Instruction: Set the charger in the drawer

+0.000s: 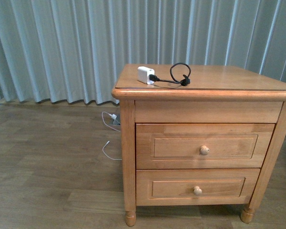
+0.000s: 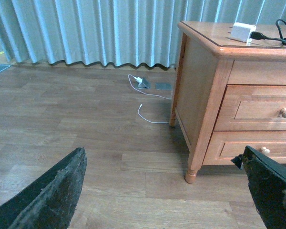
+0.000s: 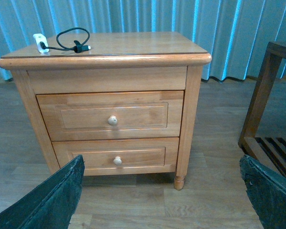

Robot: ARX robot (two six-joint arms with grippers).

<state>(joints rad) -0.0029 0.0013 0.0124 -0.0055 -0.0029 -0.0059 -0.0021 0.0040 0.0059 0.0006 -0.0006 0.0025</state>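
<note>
The charger, a small white plug block with a black coiled cable, lies on top of the wooden nightstand, near its left front part. It also shows in the left wrist view and the right wrist view. The drawer, the taller upper one with a round pale knob, is shut; it shows in the right wrist view too. My left gripper is open over the floor, left of the nightstand. My right gripper is open, low in front of it.
The shorter lower drawer is shut. A thin white cable with a small plug lies on the wooden floor left of the nightstand, by the curtain. A dark wooden shelf unit stands to the right.
</note>
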